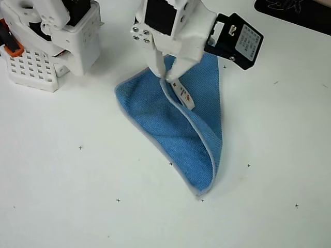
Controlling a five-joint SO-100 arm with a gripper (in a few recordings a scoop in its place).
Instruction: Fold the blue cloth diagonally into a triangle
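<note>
Overhead view, left to right: white perforated arm base (46,46) sits top left, well apart from the blue cloth (170,119). Cloth lies mid-table (62,196), partly doubled over, grey edging running diagonally down to a point at lower right. Gripper (166,77) is pinched on the cloth's tagged corner, white tag (185,95) hanging just below the fingertips. Black module (243,44) on the wrist overhangs the cloth's upper right. Dark object (295,10) cut off at the top right edge. Table open on all lower sides. Cloth's top edge is hidden under the arm.
</note>
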